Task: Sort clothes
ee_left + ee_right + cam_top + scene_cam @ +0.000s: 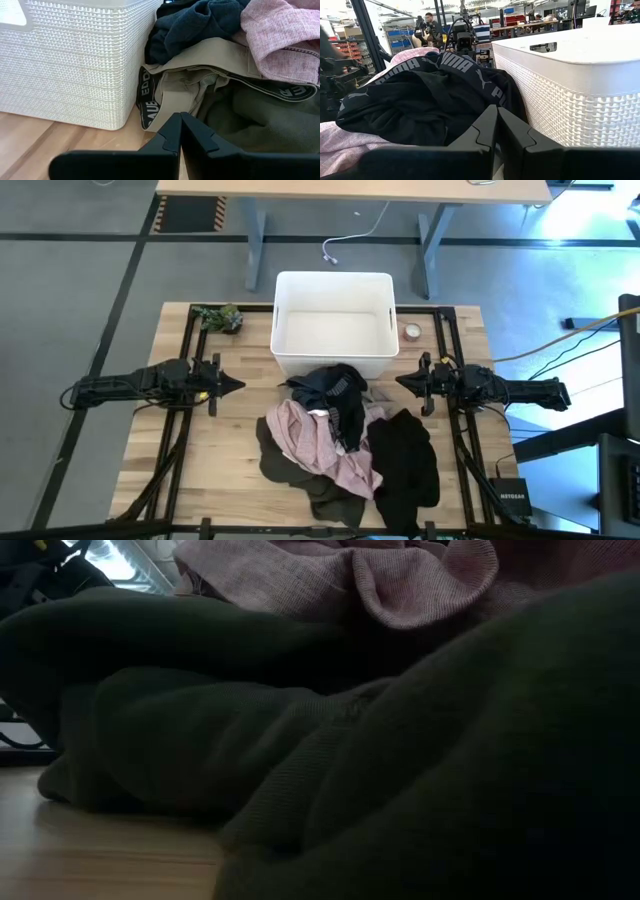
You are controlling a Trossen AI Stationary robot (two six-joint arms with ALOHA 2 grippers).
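Two matte-black robot arms are showing yellow markings near their wrists, the left gripper [236,386] and right gripper [402,382] ending in pointed fingers.

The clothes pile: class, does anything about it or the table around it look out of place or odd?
Nothing is damaged or spilled. The clothes lie in one tangled, unsorted heap in front of the white bin, which looks empty. The left gripper and right gripper, both shut, flank it. The heap crowds the low view.
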